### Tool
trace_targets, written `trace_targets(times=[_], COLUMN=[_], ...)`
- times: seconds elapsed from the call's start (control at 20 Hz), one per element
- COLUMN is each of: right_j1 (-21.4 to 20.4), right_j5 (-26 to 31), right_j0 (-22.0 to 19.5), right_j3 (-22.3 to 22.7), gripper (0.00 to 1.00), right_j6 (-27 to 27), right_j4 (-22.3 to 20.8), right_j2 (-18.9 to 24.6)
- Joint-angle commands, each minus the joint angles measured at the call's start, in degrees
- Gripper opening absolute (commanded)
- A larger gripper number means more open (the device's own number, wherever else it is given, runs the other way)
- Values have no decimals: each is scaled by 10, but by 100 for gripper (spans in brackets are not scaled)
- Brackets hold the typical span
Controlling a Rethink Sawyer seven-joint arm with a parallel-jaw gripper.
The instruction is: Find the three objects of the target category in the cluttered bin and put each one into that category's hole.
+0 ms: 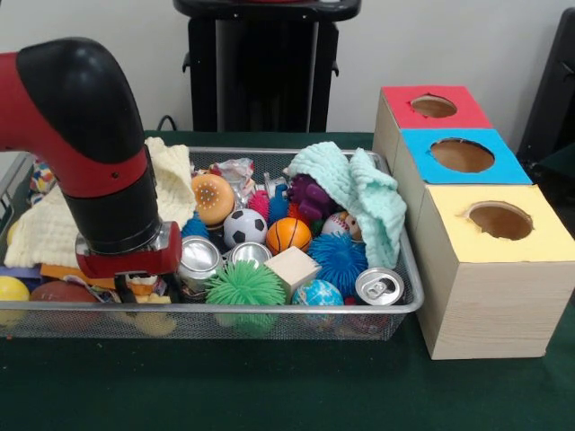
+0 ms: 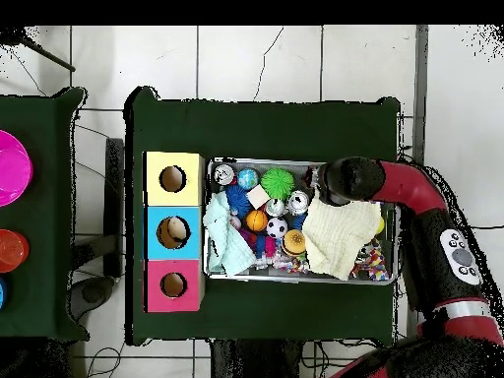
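A wire mesh bin is packed with clutter. It holds silver cans, a soccer ball, a basketball, a globe ball, a green spiky ball, a blue spiky ball and a wooden block. My gripper is down in the bin's left end, next to the can and the green spiky ball, mostly hidden behind the wrist. From overhead only the wrist shows, above the bin. Red, blue and yellow boxes, each with a round hole on top, stand beside the bin.
A mint cloth drapes over the bin's right end and a pale yellow cloth over its left. A toy hamburger, a purple toy and a yellow ball also lie inside. Green cloth covers the table.
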Motion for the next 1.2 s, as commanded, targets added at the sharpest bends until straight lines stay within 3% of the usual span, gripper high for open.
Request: trace_targets(times=[0.05,0.4,0.45,1.2], right_j1=[95,112,109,72], right_j5=[-41,-60,-62,-65], right_j0=[-17,-20,-18,13], right_j3=[-6,-26,-24,0], gripper=[100,100,0,0], right_j6=[-208,-220,-212,-136], right_j4=[-56,-62,-66,-71], right_j2=[7,11,8,-23])
